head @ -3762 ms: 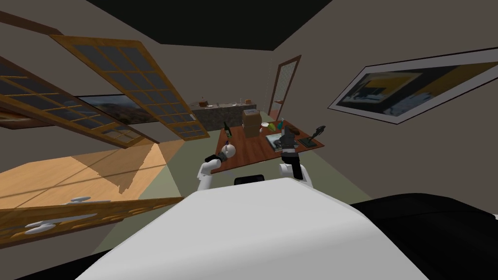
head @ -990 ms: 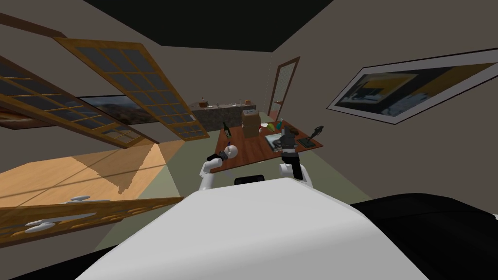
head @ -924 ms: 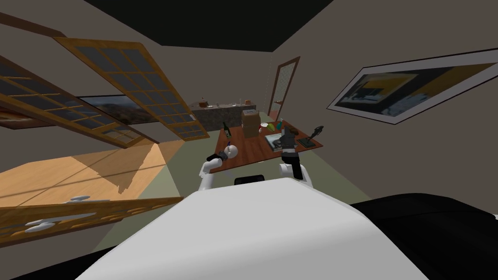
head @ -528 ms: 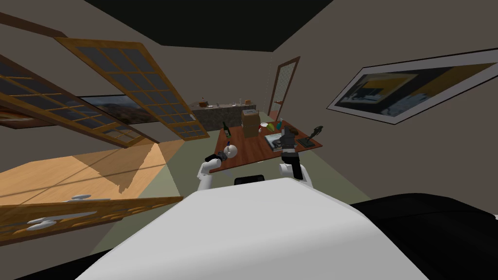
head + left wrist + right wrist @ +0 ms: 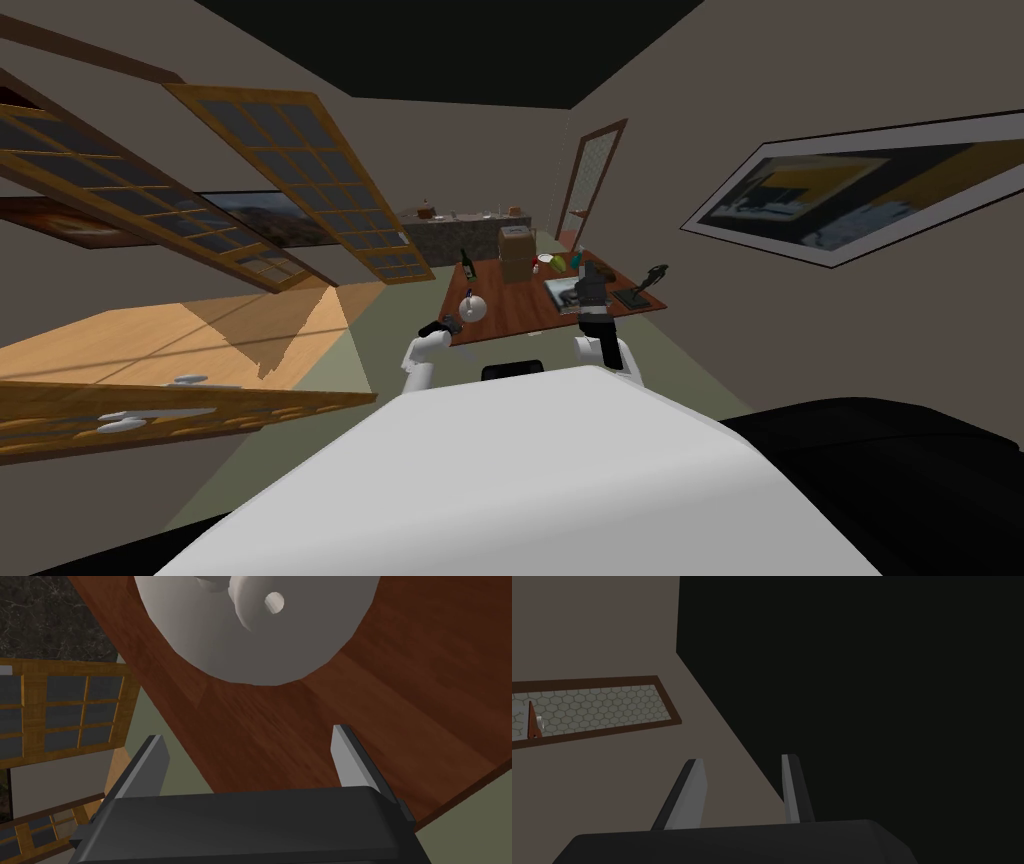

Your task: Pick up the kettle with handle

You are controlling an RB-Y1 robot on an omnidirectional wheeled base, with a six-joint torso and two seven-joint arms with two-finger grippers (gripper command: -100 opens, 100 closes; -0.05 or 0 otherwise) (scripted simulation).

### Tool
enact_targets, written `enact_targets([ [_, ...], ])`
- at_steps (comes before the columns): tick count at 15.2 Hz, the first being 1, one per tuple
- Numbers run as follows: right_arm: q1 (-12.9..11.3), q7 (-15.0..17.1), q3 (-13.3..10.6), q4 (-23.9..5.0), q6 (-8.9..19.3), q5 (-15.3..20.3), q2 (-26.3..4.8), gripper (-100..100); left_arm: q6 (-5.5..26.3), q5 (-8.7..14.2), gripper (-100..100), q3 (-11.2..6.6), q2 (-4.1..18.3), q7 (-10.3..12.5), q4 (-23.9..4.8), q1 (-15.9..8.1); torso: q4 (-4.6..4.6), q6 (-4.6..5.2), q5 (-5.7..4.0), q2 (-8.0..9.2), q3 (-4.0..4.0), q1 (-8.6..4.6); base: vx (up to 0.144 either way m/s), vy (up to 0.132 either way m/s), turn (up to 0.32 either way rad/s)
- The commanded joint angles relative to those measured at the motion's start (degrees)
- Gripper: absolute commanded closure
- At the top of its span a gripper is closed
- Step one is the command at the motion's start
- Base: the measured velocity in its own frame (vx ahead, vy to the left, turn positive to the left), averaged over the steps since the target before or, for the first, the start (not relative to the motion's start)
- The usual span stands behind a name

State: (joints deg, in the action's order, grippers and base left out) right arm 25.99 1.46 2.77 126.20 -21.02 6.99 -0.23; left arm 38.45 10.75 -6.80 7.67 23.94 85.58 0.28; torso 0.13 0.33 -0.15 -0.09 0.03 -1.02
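Head view: the pale round kettle sat on the reddish-brown desk just ahead of the left hand. The right hand was raised over the desk, well apart from the kettle. Left wrist view: the fingers were spread wide and empty, with the kettle beyond their tips and bare desk between. Right wrist view: the fingers were narrowly parted, holding nothing.

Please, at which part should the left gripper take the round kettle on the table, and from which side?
On the kettle, grip the handle arching over its top, probably from above: the round body looks wider than the fingers of the open left gripper spread.
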Motion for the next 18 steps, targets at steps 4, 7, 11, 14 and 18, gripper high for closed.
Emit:
enact_targets([
  [4, 0.0, 0.0, 0.0, 0.01, 0.0, 0.0, 0.0, 0, -2.08, 0.54, -100, -0.74, -1.57, -0.2, -1.28, -0.79, -0.03, 0.01, -0.02, -0.1, -0.07, 0.01, 0.047, -0.132, 0.001],
  [7, 0.0, 0.0, 0.02, 0.0, 0.0, 0.0, -0.02, 0, -3.55, 0.6, -100, -0.9, -1.91, -0.41, -3.83, -1.95, -0.01, -0.01, 0.13, 0.0, -0.01, 0.68, 0.013, 0.035, 0.006],
  [11, 0.0, 0.0, 0.02, 0.0, 0.0, 0.0, -0.03, 0, -5.53, 0.68, -100, -1.12, -2.37, -0.69, -7.24, -3.5, 0.01, -0.02, 0.18, 0.07, 0.03, 0.89, 0.003, 0.053, 0.006],
  [14, 0.0, 0.0, 0.02, 0.0, 0.0, 0.0, -0.02, 0, -4.54, 0.64, 100, -1.01, -2.14, -0.55, -5.54, -2.72, 0.01, -0.02, 0.17, 0.06, 0.03, 0.82, 0.005, 0.021, -0.002],
  [18, -0.01, 0.0, 0.01, 0.0, 0.0, 0.0, -0.01, 0, -2.57, 0.56, 100, -0.79, -1.68, -0.27, -2.13, -1.18, 0.03, -0.01, 0.09, 0.15, 0.08, 0.46, -0.01, -0.05, -0.007],
])
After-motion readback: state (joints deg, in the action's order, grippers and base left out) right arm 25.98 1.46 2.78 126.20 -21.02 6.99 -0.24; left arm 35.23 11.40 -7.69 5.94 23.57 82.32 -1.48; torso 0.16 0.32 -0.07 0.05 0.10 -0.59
